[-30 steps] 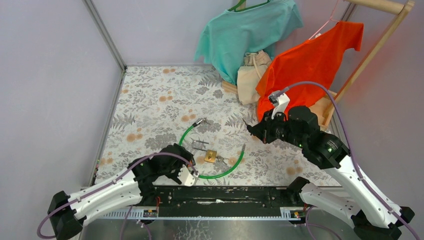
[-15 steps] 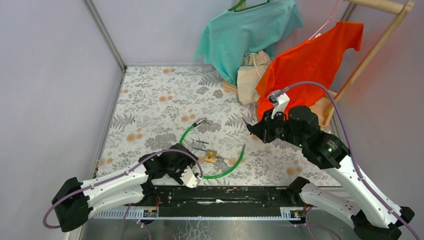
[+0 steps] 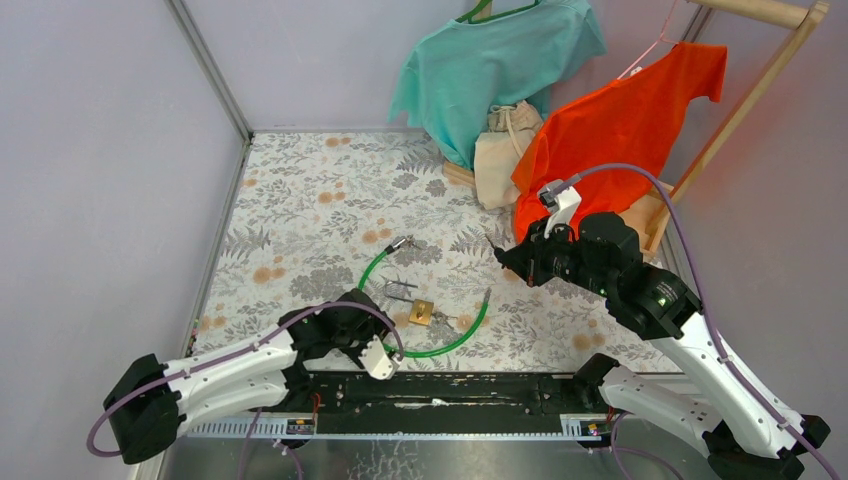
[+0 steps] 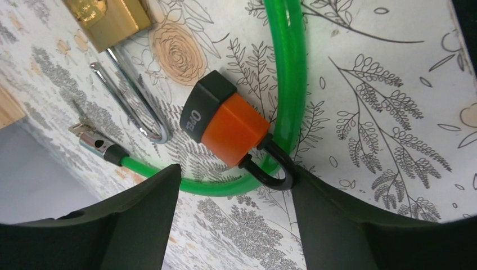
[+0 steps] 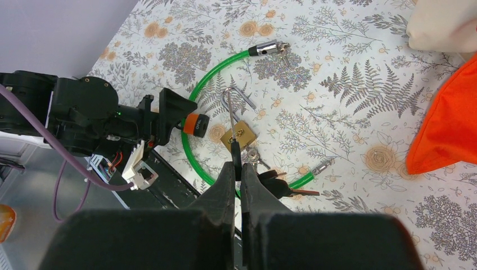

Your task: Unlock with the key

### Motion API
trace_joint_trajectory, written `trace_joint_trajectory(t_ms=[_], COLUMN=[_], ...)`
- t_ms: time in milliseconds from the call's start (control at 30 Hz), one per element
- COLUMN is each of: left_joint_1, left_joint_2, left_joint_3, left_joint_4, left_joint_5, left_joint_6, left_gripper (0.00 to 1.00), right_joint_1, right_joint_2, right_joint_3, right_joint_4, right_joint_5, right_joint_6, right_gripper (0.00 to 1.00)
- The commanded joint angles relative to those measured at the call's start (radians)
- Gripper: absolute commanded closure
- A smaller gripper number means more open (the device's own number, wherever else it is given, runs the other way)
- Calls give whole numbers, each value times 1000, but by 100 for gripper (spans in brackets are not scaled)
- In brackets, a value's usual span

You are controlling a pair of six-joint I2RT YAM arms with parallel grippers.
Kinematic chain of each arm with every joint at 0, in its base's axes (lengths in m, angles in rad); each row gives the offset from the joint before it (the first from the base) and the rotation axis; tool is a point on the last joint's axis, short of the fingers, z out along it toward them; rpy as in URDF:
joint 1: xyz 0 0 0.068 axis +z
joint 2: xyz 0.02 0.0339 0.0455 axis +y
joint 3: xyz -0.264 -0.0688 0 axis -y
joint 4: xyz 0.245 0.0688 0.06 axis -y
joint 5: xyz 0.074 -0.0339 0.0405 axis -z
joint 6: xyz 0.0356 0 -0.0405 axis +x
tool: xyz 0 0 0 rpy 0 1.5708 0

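A green cable (image 3: 470, 330) lies in a loop on the flowered mat. A brass padlock (image 3: 421, 312) with its shackle open lies inside the loop, with silver keys (image 5: 254, 155) beside it. An orange and black padlock (image 4: 230, 126) lies on the mat with its black shackle across the cable. My left gripper (image 4: 233, 214) is open, low over the mat, with a finger on each side of that shackle. My right gripper (image 5: 237, 169) hovers high over the brass padlock (image 5: 239, 135), shut on the black head of a thin silver key. Black-headed keys (image 5: 281, 187) show beside its fingers.
A wooden rack (image 3: 750, 90) at the back right holds a teal shirt (image 3: 490, 60) and an orange shirt (image 3: 620, 130), with a beige bag (image 3: 505, 150) under them. A black rail (image 3: 450, 390) runs along the near edge. Grey walls close the left and back.
My left arm has swung its elbow to the right and settled its gripper lower at the near side of the cable. My right arm has not moved.
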Motion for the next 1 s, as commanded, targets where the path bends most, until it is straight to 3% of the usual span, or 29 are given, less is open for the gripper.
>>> trace_joint_trajectory(t_ms=[0, 100, 367, 533, 967], left_joint_1=[-2, -2, -2, -2, -2], left_joint_2=[49, 26, -114, -125, 49], left_joint_3=[29, 26, -10, 18, 97], left_joint_4=[24, 21, -8, -37, -173], left_joint_5=[20, 14, 19, 23, 95], left_joint_6=[-60, -85, -97, -131, -159], left_gripper=[28, 41, 54, 63, 64], right_joint_1=[1, 1, 1, 1, 0], right_joint_2=[-14, -14, -6, -8, -12], right_joint_3=[8, 8, 8, 3, -5], right_joint_4=[51, 56, 59, 62, 64], right_joint_5=[19, 19, 10, 8, 10], right_joint_6=[-5, -2, 2, 9, 19], right_gripper=[100, 100, 100, 100, 100])
